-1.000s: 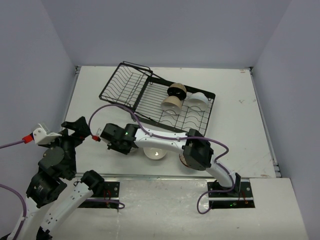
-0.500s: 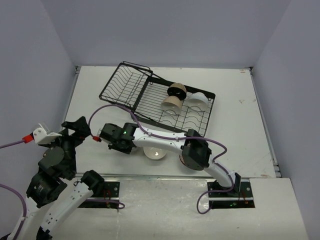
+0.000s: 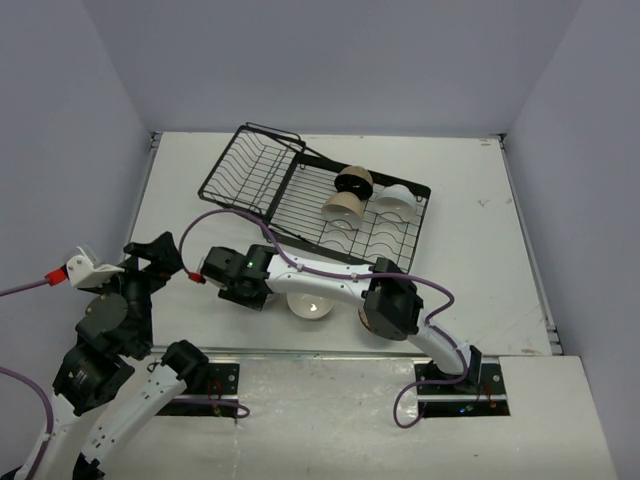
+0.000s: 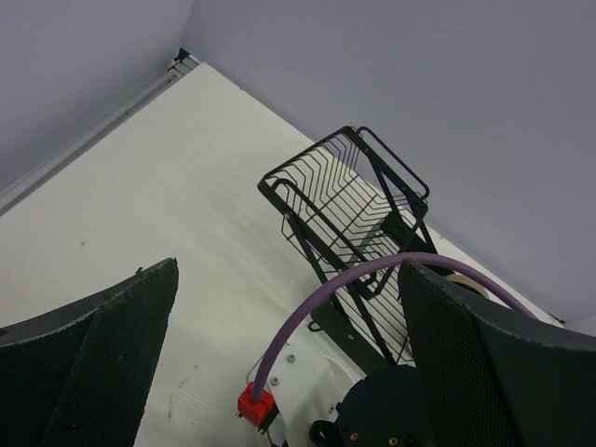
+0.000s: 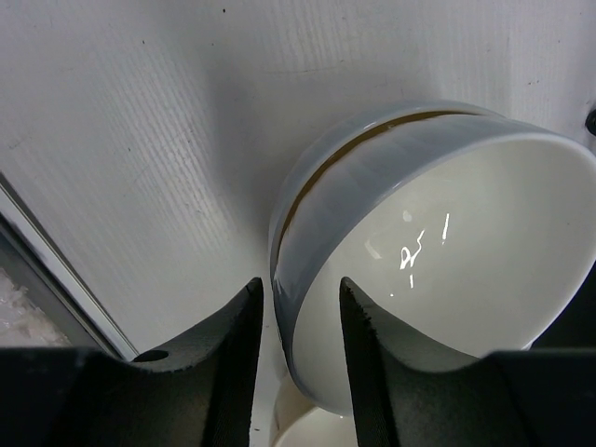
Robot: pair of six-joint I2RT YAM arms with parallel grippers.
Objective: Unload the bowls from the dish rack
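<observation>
The black wire dish rack [image 3: 290, 185] lies at the table's back and also shows in the left wrist view [image 4: 346, 200]. On its flat part rest a beige bowl [image 3: 343, 207], a black-inside bowl [image 3: 353, 181] and a white bowl [image 3: 396, 199]. My right gripper [image 3: 232, 282] is low over the table in front of the rack. Its jaws [image 5: 300, 321] stand open astride the wall of a white bowl [image 5: 447, 270] with a brown band, with small gaps on both sides. My left gripper [image 3: 155, 257] hangs wide open at the left, holding nothing [image 4: 289, 372].
Two unloaded bowls sit by the near edge: a white one [image 3: 311, 306] and one half hidden under the right arm [image 3: 366, 320]. A purple cable [image 4: 326, 289] with a red plug arcs across the left wrist view. The table's metal edge strip [image 5: 56, 270] runs close to the right gripper.
The right jaws have opened off the white bowl's wall. The right wrist has shifted slightly right. The left arm has not moved.
</observation>
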